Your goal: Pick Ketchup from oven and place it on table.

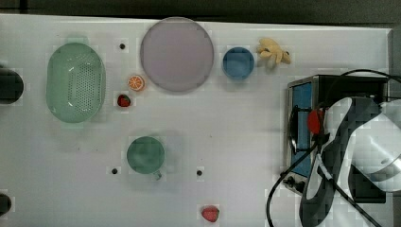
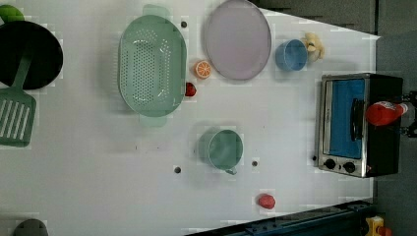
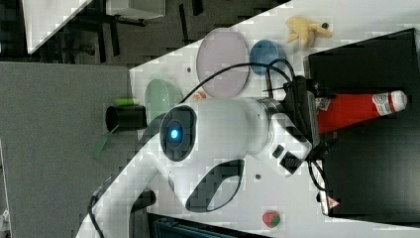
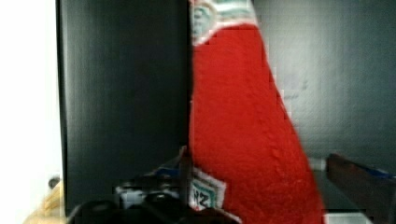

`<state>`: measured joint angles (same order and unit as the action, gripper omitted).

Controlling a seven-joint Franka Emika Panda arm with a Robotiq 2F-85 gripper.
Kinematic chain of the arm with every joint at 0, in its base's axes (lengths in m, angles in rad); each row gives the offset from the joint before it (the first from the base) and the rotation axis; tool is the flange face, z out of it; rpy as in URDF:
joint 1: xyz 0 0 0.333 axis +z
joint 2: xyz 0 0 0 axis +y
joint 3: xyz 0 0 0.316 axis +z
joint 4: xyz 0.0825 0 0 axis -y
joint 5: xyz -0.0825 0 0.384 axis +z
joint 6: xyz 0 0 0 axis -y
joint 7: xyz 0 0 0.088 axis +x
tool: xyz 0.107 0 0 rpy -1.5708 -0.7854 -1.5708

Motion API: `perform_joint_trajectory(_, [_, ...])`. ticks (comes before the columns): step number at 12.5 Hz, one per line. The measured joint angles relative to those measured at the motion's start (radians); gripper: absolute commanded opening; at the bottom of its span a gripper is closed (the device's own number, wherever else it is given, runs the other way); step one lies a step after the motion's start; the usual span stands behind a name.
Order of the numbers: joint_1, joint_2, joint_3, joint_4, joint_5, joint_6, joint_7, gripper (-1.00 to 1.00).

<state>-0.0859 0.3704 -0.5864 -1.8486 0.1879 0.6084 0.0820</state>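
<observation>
The Ketchup [image 4: 247,135] looms closest, a red squeeze bottle lying on its side atop the black toaster oven [image 2: 381,155], cap end toward the oven's back. The gripper [image 3: 317,121] sits at the bottle's fat base — its jaws have not yet closed on it. A loose hold on that tapering body (fuzzy, round) could let it roll off the oven top — down toward the table [image 1: 246,127]
</observation>
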Motion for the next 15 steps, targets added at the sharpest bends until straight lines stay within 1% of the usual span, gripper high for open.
perform_joint_trajectory(1, [0.004,0.003,0.0,-0.002,-0.025,-0.007,-0.001,0.24])
perform_joint_trajectory(2, [0.005,-0.003,0.004,-0.003,-0.021,-0.003,-0.001,0.24])
perform_joint_trajectory(3, [0.005,-0.012,0.002,-0.005,0.003,-0.002,-0.001,0.24])
perform_joint_trajectory(5, [-0.014,-0.027,0.015,0.009,0.0,-0.027,-0.001,0.24])
perform_joint_trajectory(6, [-0.013,-0.033,0.01,0.028,-0.033,-0.083,-0.001,0.24])
perform_joint_trajectory(7, [0.002,-0.052,-0.007,0.051,-0.049,-0.168,-0.002,0.24])
perform_joint_trajectory(8, [0.007,-0.074,-0.012,0.087,-0.048,-0.205,-0.002,0.24])
perform_joint_trajectory(9, [0.02,-0.109,-0.013,0.172,-0.048,-0.31,-0.002,0.24])
perform_joint_trajectory(11, [0.054,-0.183,0.02,0.249,-0.105,-0.386,0.002,0.24])
perform_joint_trajectory(12, [0.06,-0.215,0.06,0.271,-0.121,-0.402,0.001,0.24])
perform_joint_trajectory(13, [0.081,-0.253,0.113,0.287,-0.126,-0.43,0.0,0.24])
perform_joint_trajectory(14, [0.129,-0.296,0.169,0.285,-0.121,-0.45,0.003,0.24])
perform_joint_trajectory(15, [0.16,-0.309,0.223,0.286,-0.131,-0.447,0.003,0.24])
